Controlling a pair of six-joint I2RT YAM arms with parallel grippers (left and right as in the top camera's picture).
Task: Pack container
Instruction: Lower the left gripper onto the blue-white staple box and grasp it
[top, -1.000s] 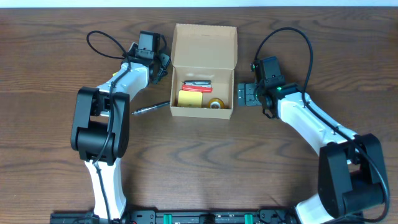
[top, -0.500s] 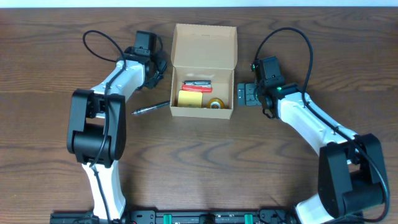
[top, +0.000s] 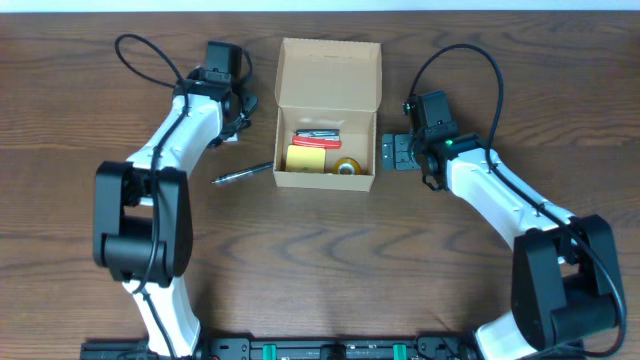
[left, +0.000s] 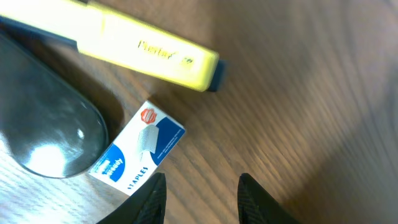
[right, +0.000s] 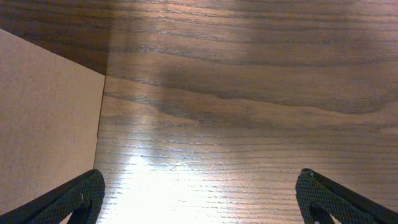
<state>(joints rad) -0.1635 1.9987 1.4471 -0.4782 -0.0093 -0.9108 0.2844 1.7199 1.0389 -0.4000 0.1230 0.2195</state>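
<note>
The container (top: 327, 110), a plain tan cardboard box, sits at the middle of the wooden table (top: 90, 260) towards its far edge. Its flap lid stands open at the back, leaning towards that far edge. Inside lie a yellow block (top: 304, 158) on the left, a roll of tape (top: 348, 166) on the right, and a red item (top: 316, 141) behind them, with something thin and dark beyond it that is too small to name. A pen (top: 243, 173) lies on the table just beside the box's near left corner, angled towards the left edge. The left gripper (left: 200, 200) hangs over the table on the box's left side, nearer the far edge. Its two fingers stand apart with nothing between them. In the left wrist view a yellow highlighter (left: 146, 53) lies beneath it, alongside a small blue and white box of staples (left: 138, 157) and a shiny dark rounded object (left: 43, 124) that touches the staples box. The right gripper (top: 392, 153) sits low just beside the container's right wall, with its fingers spread wide and nothing held. In the right wrist view the cardboard wall fills the left side, and bare wood lies between the fingertips (right: 71, 198).
</note>
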